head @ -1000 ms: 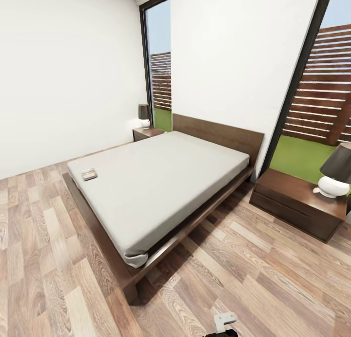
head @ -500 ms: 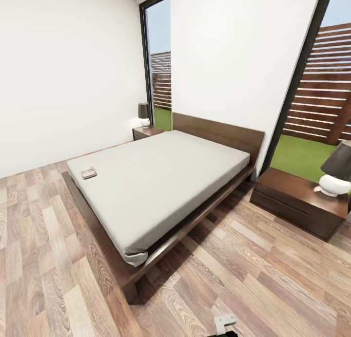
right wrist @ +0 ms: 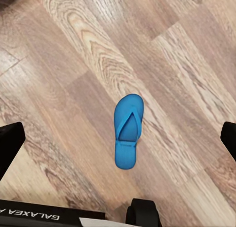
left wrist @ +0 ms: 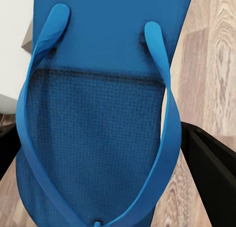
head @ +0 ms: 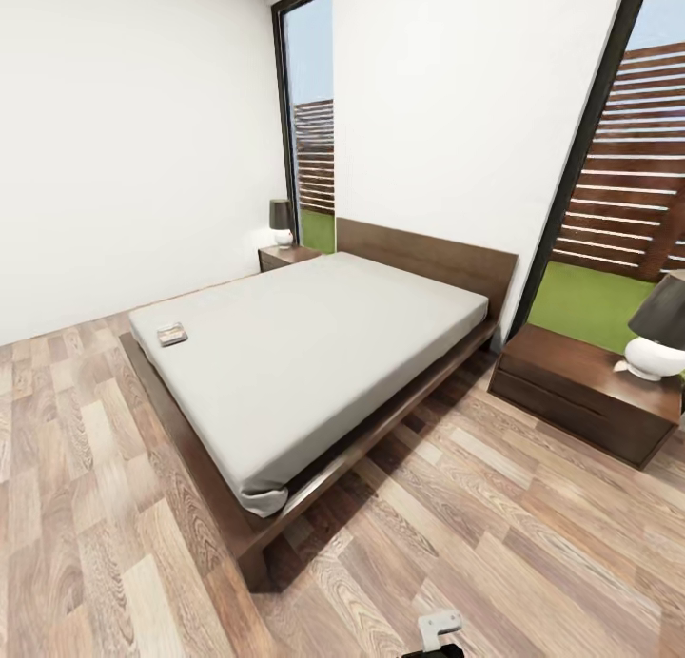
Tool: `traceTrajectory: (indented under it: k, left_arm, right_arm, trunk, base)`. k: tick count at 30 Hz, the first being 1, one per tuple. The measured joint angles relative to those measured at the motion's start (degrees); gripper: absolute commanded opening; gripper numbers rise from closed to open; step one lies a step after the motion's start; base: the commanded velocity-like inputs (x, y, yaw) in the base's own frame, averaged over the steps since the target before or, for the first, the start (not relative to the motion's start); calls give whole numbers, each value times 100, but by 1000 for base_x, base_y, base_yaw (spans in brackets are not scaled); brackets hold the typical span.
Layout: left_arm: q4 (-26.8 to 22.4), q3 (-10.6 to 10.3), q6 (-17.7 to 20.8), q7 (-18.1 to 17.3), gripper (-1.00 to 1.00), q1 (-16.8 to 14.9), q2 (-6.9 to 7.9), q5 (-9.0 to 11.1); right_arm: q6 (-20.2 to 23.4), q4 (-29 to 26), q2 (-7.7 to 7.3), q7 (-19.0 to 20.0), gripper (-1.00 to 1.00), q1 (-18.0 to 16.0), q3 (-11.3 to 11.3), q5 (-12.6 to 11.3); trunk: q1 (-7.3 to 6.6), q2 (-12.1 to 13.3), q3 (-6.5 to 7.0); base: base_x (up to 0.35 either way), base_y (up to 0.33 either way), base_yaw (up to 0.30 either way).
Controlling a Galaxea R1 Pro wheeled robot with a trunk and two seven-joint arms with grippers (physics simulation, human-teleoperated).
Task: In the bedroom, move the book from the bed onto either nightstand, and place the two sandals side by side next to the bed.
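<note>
Blue fills the left wrist view: one sandal sits between the left gripper's dark jaws, which flank it on both sides and appear closed on its edges, straps facing the camera, presumably carried so it can be laid beside its mate. That second sandal lies flat on the wood-plank floor below the right gripper, whose jaws stand wide apart with nothing between them. From the head view, the book rests near the foot corner of the bed, well apart from both nightstands: the near nightstand with its lamp, and the far nightstand by the window.
</note>
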Motion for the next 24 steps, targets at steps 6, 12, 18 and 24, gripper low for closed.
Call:
traceTrajectory:
  k: [6, 12, 18, 24]
  left_arm:
    - [1, 0, 0, -1, -100, 0, 3, 0]
    - [1, 0, 0, -1, -100, 0, 1, 0]
    - [1, 1, 0, -1, -100, 0, 0, 2]
    - [1, 0, 0, -1, -100, 0, 0, 1]
  right_arm:
    - [-2, 0, 4, 9, 100, 0, 0, -1]
    - [-3, 0, 5, 11, 100, 0, -1, 0]
    - [-3, 0, 6, 11, 100, 0, 1, -2]
    - [-33, -1, 11, 11, 100, 0, 5, -1]
  trunk:
    - [132, -241, -108]
    - [264, -482, -216]
    - [395, -722, -323]
    - [527, -963, -431]
  base:
    - [0, 0, 0]
    - [0, 0, 0]
    - [0, 0, 0]
    - [0, 0, 0]
